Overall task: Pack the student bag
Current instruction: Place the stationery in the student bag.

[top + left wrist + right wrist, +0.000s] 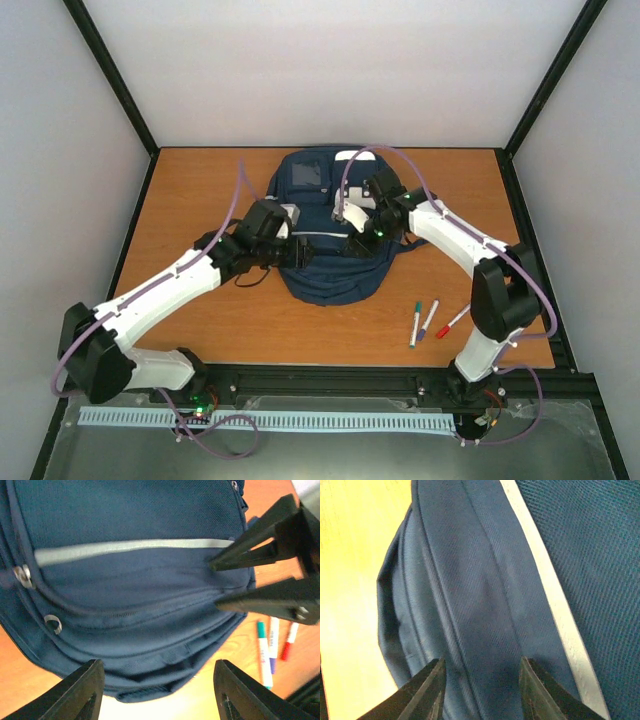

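pointing at the student bag (330, 282); left gripper (159, 667) partly open, empty; right gripper (482, 662) partly parted, empty

bright even overhead light, soft shadows, wrist views slightly blurred.

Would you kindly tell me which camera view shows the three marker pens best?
Top external: all three marker pens lie whole on the table beside the student bag. The left wrist view catches them blurred past the bag's edge; the right wrist view shows none.
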